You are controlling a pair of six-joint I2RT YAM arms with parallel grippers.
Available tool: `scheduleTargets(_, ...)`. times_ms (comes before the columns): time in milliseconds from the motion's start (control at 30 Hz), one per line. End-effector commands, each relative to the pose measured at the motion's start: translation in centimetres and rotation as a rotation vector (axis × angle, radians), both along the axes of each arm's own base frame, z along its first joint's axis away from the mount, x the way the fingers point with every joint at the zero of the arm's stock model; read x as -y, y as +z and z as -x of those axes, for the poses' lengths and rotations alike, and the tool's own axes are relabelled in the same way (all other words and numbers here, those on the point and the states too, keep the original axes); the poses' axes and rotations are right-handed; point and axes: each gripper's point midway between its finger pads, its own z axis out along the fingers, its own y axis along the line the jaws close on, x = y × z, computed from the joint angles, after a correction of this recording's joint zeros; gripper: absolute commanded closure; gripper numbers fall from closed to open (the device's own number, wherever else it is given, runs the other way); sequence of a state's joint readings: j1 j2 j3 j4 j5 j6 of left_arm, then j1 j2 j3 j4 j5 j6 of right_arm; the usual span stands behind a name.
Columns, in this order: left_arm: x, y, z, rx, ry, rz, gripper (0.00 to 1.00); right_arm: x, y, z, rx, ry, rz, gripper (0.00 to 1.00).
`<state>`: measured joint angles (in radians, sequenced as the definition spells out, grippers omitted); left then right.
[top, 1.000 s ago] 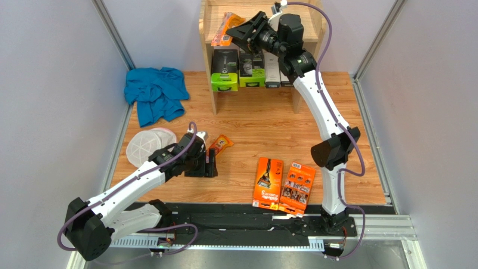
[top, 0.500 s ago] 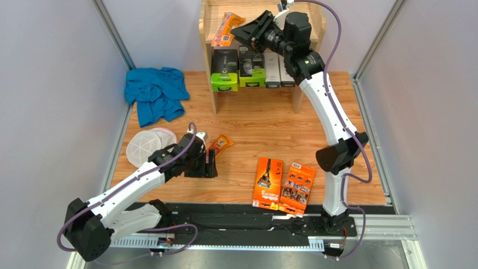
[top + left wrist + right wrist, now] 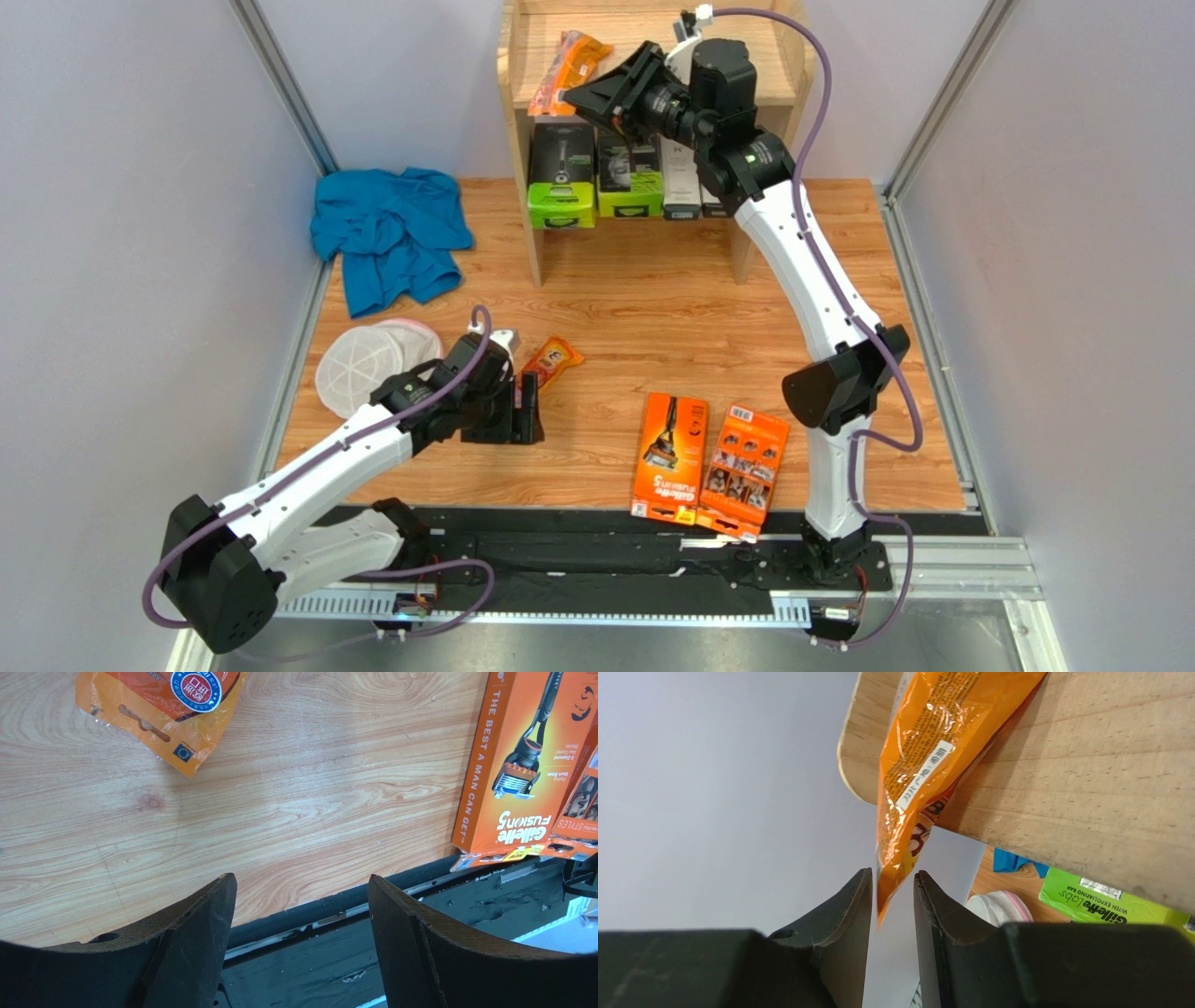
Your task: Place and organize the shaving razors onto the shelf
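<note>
The orange blister pack (image 3: 934, 735) overhangs the top tier of the shelf (image 3: 1081, 784). The right gripper (image 3: 892, 878) sets its jaws close around its corner, I judge to straighten it; whether they pinch, I cannot tell. The left gripper (image 3: 302, 889) hovers, jaws apart, empty.

Inside a robotics lab test cell: two white robot arms, the left arm (image 3: 337, 455) and the right arm (image 3: 811, 273), are bolted to a black base rail (image 3: 589, 555) at the edge of a wood-grain tabletop (image 3: 645, 315). Plain grey panel walls (image 3: 140, 210) on aluminium frame posts (image 3: 288, 87) enclose it. A small wooden shelf (image 3: 521, 210) of retail razor packs (image 3: 561, 196) adds a shop-like corner.
</note>
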<state>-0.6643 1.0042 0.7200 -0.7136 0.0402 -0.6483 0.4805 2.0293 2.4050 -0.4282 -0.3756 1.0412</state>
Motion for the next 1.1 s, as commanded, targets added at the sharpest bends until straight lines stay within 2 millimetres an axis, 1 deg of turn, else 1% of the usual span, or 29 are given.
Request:
scheduleTargets(0, 0.0, 0.3, -0.3, 0.017, 0.005, 0.007, 0.22, -0.9, -0.7, -0.8, 0.003, 0.003, 0.004, 0.70)
scheduleTargets(33, 0.0, 0.3, -0.3, 0.019, 0.004, 0.007, 0.22, -0.9, -0.7, -0.8, 0.005, 0.003, 0.004, 0.73)
scheduleTargets(100, -0.1, 0.3, -0.3, 0.020, 0.002, 0.004, 0.23, -0.9, -1.3, -1.1, -0.011, -0.008, 0.012, 0.75)
scheduleTargets(200, -0.1, 0.5, -0.3, 0.024, 0.003, 0.003, 0.22, -0.9, -1.1, -1.1, -0.004, -0.011, 0.015, 0.88)
scheduleTargets(233, -0.2, 0.5, -0.4, 0.026, 0.004, -0.002, 0.22, -0.8, -1.2, -1.1, -0.003, -0.011, 0.018, 0.95)
scheduleTargets(300, -0.3, 0.4, -0.3, 0.026, 0.004, -0.004, 0.22, -0.8, -0.7, -1.0, 0.011, -0.008, 0.015, 1.00)
scheduleTargets(333, -0.2, 0.4, -0.4, 0.025, 0.005, -0.001, 0.23, -0.7, -0.7, -0.9, 0.014, -0.006, 0.018, 1.00)
scheduleTargets(500, -0.2, 0.2, -0.4, 0.019, 0.003, -0.005, 0.23, -0.3, 0.9, -0.2, 0.062, -0.005, 0.020, 1.00)
scheduleTargets(567, -0.1, 0.0, -0.4, 0.017, 0.002, -0.005, 0.23, 0.1, 1.0, -0.2, 0.069, -0.008, 0.030, 1.00)
scheduleTargets(600, -0.1, -0.1, -0.4, 0.013, 0.000, -0.008, 0.23, 0.2, 1.7, 0.2, 0.085, -0.001, 0.026, 1.00)
scheduleTargets(667, 0.0, -0.2, -0.3, 0.010, -0.003, -0.003, 0.23, 0.1, 1.2, 0.1, 0.071, 0.022, 0.029, 1.00)
scheduleTargets(700, 0.0, -0.3, -0.3, 0.006, -0.002, -0.003, 0.23, 0.2, 1.4, 0.1, 0.076, 0.029, 0.025, 1.00)
scheduleTargets(767, 0.1, -0.4, -0.3, 0.003, -0.001, 0.000, 0.23, 0.0, 1.1, 0.2, 0.067, 0.044, 0.032, 1.00)
scheduleTargets(867, 0.1, -0.7, -0.2, -0.004, -0.001, 0.001, 0.24, 0.3, 0.7, 0.3, 0.060, 0.034, 0.051, 1.00)
scheduleTargets(933, 0.2, -0.7, -0.1, -0.007, -0.003, 0.005, 0.24, 0.8, 0.5, 0.5, 0.058, 0.015, 0.075, 1.00)
scheduleTargets(967, 0.2, -0.8, -0.1, -0.008, -0.003, 0.006, 0.24, 1.4, 0.4, 0.3, 0.056, -0.007, 0.083, 1.00)
scheduleTargets(1000, 0.2, -0.8, -0.1, -0.008, -0.001, 0.007, 0.24, 1.9, 1.0, 0.6, 0.071, -0.017, 0.085, 1.00)
scheduleTargets(1033, 0.2, -0.8, -0.1, -0.008, -0.001, 0.007, 0.24, 2.2, 0.5, 0.4, 0.054, -0.026, 0.095, 1.00)
scheduleTargets(1067, 0.2, -0.9, 0.0, -0.011, 0.000, 0.005, 0.24, 3.0, 0.5, 0.2, 0.050, -0.041, 0.099, 1.00)
